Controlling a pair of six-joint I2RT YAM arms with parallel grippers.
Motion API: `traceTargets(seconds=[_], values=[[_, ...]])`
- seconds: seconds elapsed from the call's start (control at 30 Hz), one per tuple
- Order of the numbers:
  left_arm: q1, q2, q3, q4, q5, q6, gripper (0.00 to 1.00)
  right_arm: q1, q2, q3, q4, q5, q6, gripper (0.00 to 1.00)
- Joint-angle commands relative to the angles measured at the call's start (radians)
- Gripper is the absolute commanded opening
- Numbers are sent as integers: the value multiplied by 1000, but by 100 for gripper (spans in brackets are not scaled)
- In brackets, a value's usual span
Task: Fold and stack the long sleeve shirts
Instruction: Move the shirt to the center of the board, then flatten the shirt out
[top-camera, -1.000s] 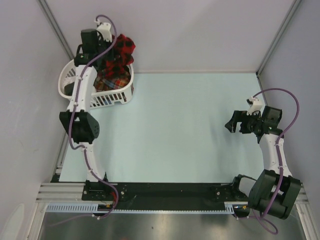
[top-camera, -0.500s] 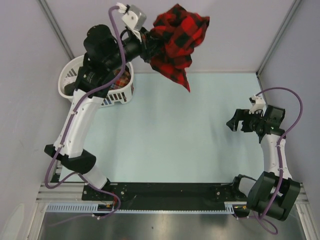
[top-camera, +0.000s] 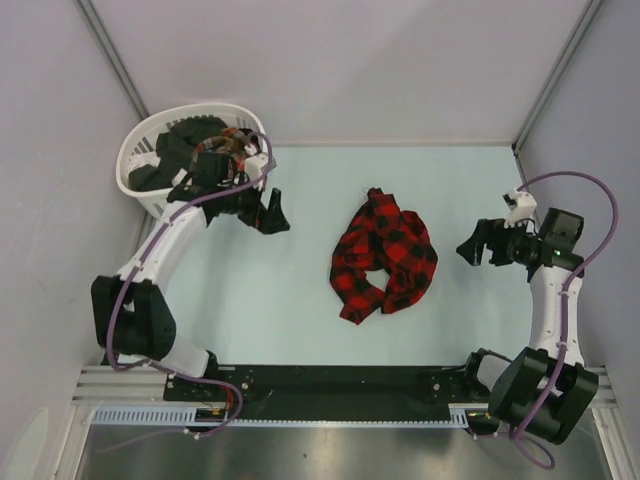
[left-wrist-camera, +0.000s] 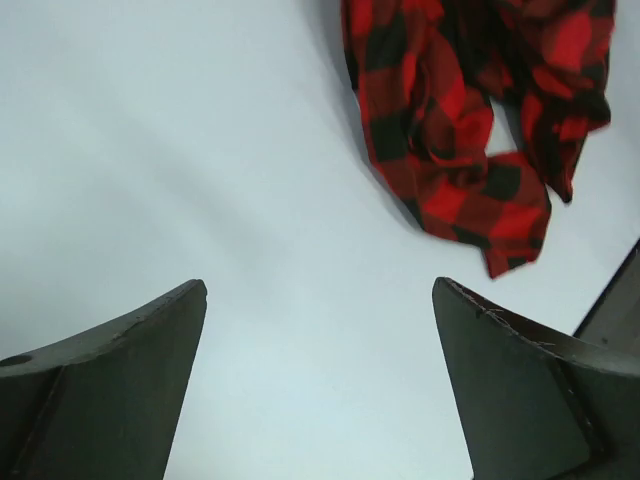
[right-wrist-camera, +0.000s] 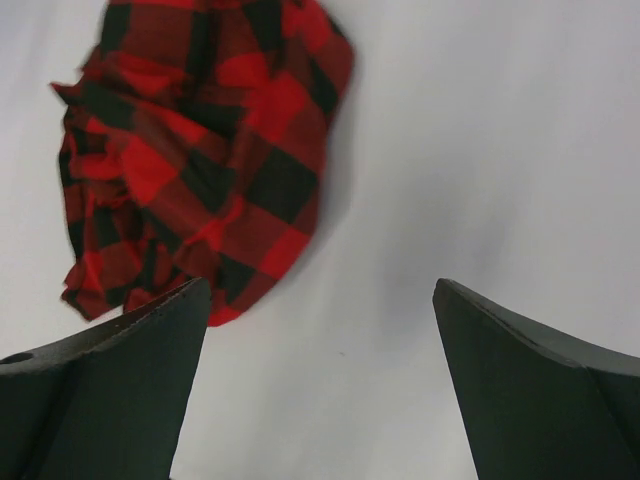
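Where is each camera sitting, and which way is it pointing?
Top external: above and behind, looking down on the table; left arm and right arm show, bases nearest, basket far left.
Left wrist: on the left arm, looking past the open left hand toward mid-table.
Right wrist: on the right arm, looking past the open right hand toward mid-table.
All three share the crumpled red-and-black shirt.

Shirt (top-camera: 385, 255) on table (top-camera: 290, 300) mid-frame, basket (top-camera: 128, 160) upper left with more cloth (top-camera: 185, 145) in it, left gripper (top-camera: 273, 212) between basket and shirt, right gripper (top-camera: 469, 246) right of shirt.
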Motion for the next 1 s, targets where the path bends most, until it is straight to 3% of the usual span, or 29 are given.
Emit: traceTargets(seconds=[0.0,0.13,0.3,0.5,0.67,0.77,0.8,0.83,0.9,0.97], values=[[-43,-184,-97,24,-3,111,99,134,12,16,18,8,-2,100],[-139,-124,-192,27,-29,113,94,337,64,11,98,112,68,100],[-276,1,-246,191,-141,18,93,516,158,45,141,203,96,100],[-359,219,-139,266,-184,-15,92,610,277,51,189,304,98,98],[-397,320,-81,292,-216,-1,86,658,363,54,233,404,111,88],[-399,357,-44,280,-233,-4,62,661,391,71,264,482,139,68],[-397,356,-38,262,-235,14,38,656,403,78,267,509,145,59],[-394,332,-35,251,-238,22,26,653,403,89,267,516,144,35],[-387,283,-44,210,-218,46,3,632,386,101,272,534,150,0],[-367,154,-73,206,-215,59,0,588,359,126,270,530,142,0]])
